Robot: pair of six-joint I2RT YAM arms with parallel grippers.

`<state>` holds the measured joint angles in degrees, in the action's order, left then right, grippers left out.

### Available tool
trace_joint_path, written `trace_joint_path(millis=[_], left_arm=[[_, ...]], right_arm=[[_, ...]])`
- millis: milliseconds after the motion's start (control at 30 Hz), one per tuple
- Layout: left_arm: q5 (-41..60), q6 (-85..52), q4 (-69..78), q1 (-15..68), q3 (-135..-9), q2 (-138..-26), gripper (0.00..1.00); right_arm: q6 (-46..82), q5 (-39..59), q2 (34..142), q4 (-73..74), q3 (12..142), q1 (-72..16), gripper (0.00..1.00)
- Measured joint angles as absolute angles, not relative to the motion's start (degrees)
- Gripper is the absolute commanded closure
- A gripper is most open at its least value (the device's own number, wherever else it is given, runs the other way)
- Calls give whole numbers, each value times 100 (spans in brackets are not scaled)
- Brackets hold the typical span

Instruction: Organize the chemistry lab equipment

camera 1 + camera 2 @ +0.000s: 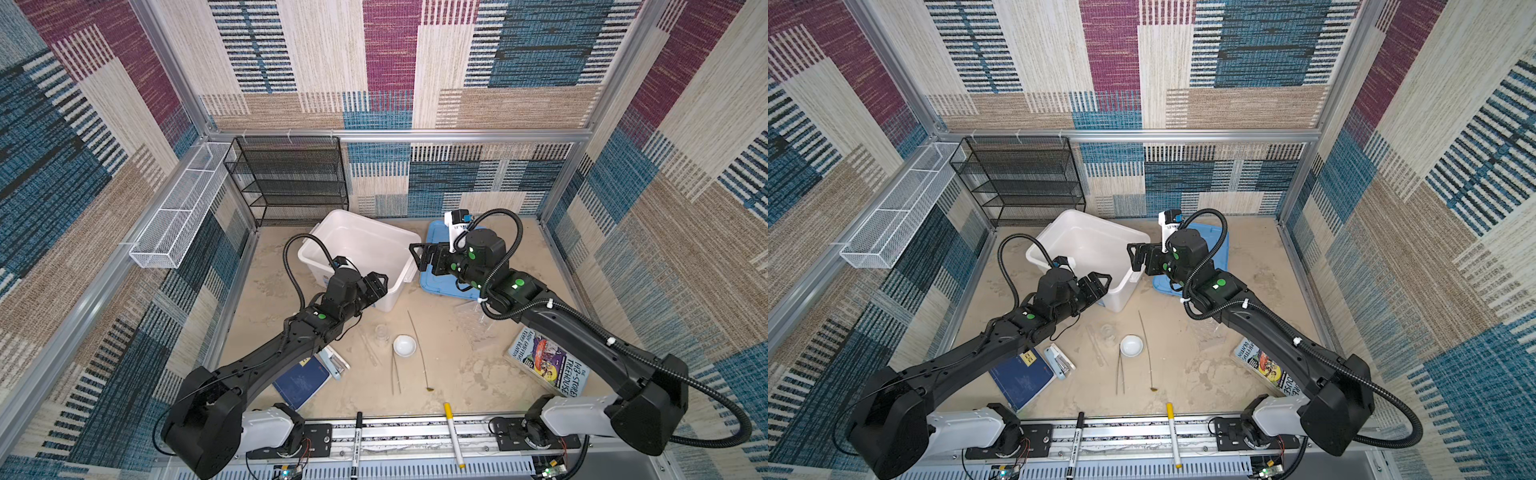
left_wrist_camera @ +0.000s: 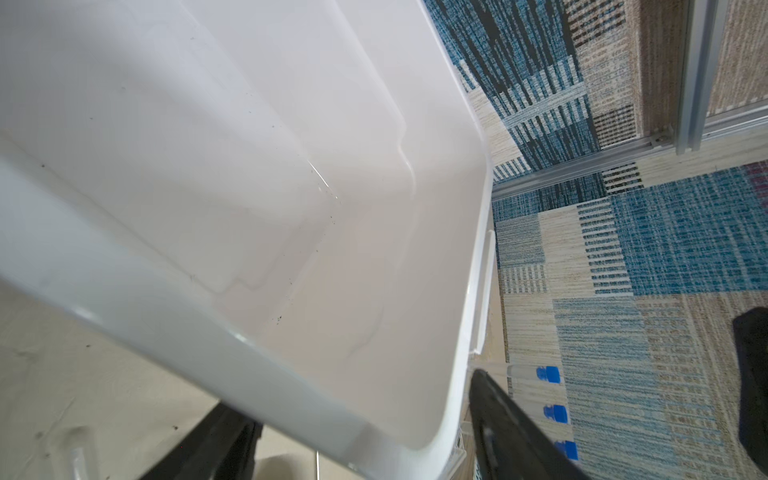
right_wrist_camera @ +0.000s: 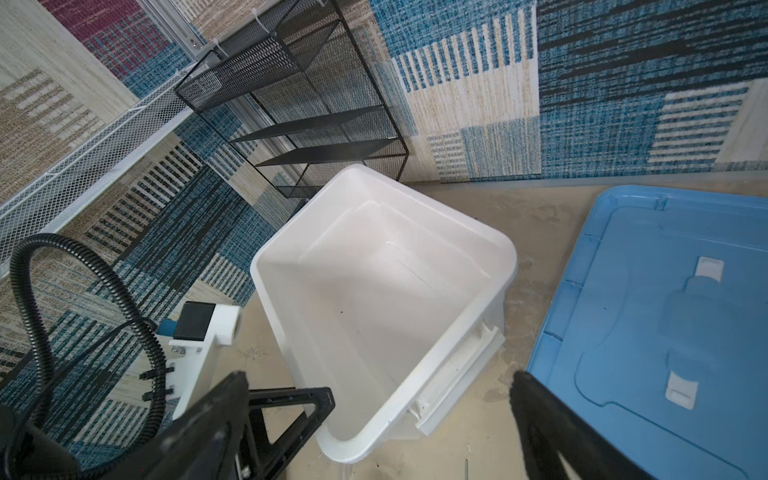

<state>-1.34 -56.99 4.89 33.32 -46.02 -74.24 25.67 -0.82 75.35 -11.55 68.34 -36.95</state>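
- While both arms hang at the white bin point(image 1: 357, 243), I see the left gripper point(image 1: 376, 286) over its near corner, jaws spread and empty.
- Left wrist view: the bin's corner rim sits between the fingers point(image 2: 511, 424); can't tell if they touch it.
- Right gripper point(image 1: 419, 261) is at the bin's handle side, jaws wide apart, empty. A blue lid point(image 1: 432, 286) lies under its wrist.
- Base side of the left gripper, on the table point(image 1: 478, 374): beaker point(image 1: 381, 332), dish point(image 1: 404, 345) just beside it, glass rod point(image 1: 368, 347), tweezers point(image 1: 395, 374), and spoon point(image 1: 417, 349) along the dish's far side.
- Behind the right gripper, under its forearm: clear rack point(image 1: 478, 320), faint.
- Three blue-capped tubes point(image 2: 548, 374) lie side by side past the left gripper's finger; can't tell if they're in the rack.
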Motion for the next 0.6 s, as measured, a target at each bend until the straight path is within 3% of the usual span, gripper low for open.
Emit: trace_joint_path(millis=[333, 600], left_arm=[[-301, -5433, 545, 3791, -5406, -8285, 21], [-451, -5054, 451, 3981, -6294, -9205, 20]], right_arm=[[2637, -615, 7175, -1273, 6493, -3614, 1], [2919, -786, 6672, -1133, 5500, -2880, 1]])
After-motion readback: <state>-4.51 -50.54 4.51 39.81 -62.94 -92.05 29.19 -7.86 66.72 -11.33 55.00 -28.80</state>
